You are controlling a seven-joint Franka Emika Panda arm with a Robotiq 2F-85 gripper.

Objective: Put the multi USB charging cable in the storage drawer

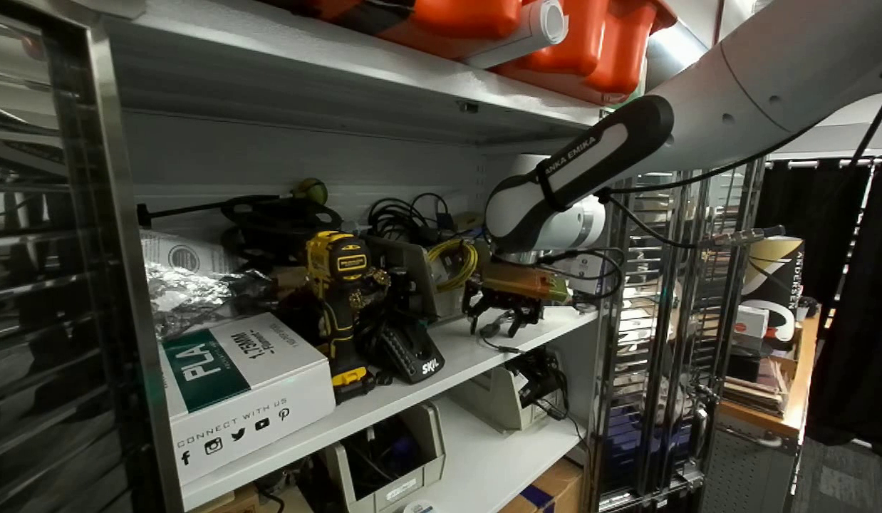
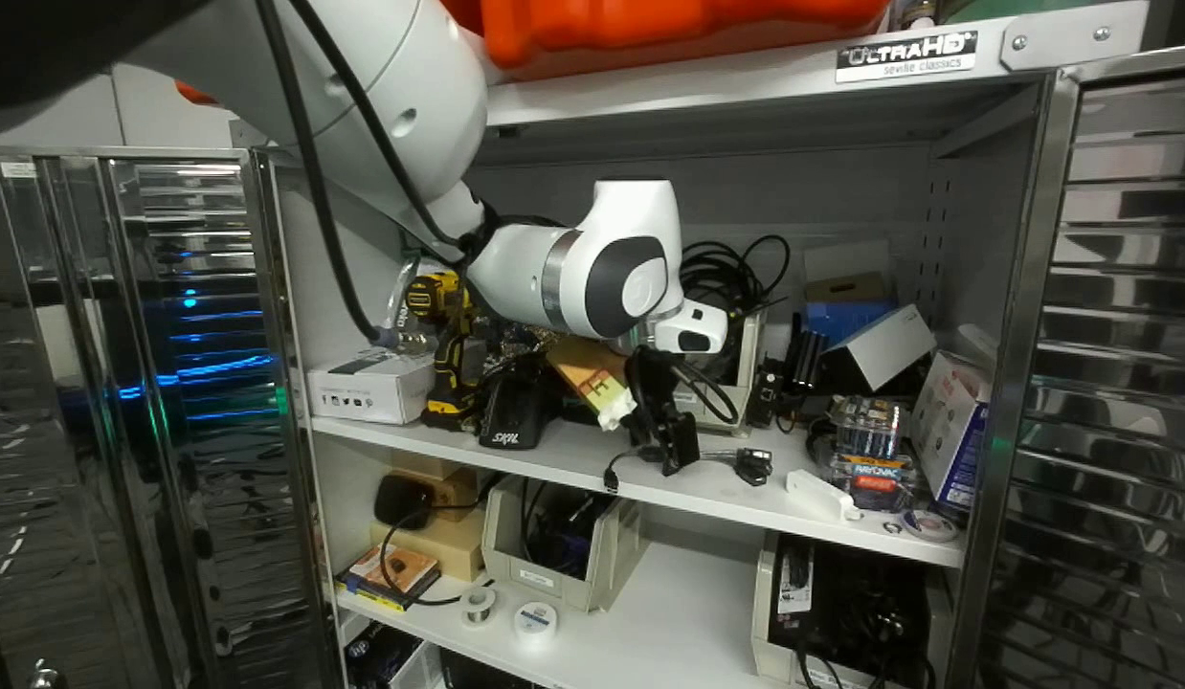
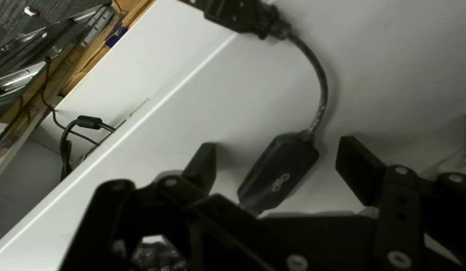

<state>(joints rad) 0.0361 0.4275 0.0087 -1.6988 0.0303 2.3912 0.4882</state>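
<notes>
The cabinet (image 2: 746,91) stands with its doors (image 2: 1100,364) swung wide, and my arm (image 1: 754,107) reaches in over the worktop (image 2: 573,450), a white shelf. A lower shelf (image 2: 693,584) runs beneath it. One grey bin (image 1: 421,271) stands toward the back of the worktop; down on the lower shelf are a second bin (image 2: 612,560) and a third bin (image 2: 763,622), well apart. At one end of the worktop sits a white box (image 1: 284,399), with a yellow and black drill (image 1: 334,285) upright just beside it, then a SKIL charger (image 1: 405,353). My pincer (image 3: 276,154) hangs low over the worktop, released, its fingers (image 3: 203,165) spread; I cannot tell whether their tips touch the surface. Near the worktop's opposite end is a battery pack (image 2: 875,478). The cable (image 3: 284,160) lies on the worktop near the front edge. In the wrist view its dark case (image 3: 268,184) shows between my fingers, a gap on each side. A lead (image 3: 324,86) curves from the case to a dark plug (image 3: 236,13) at the front edge.
</notes>
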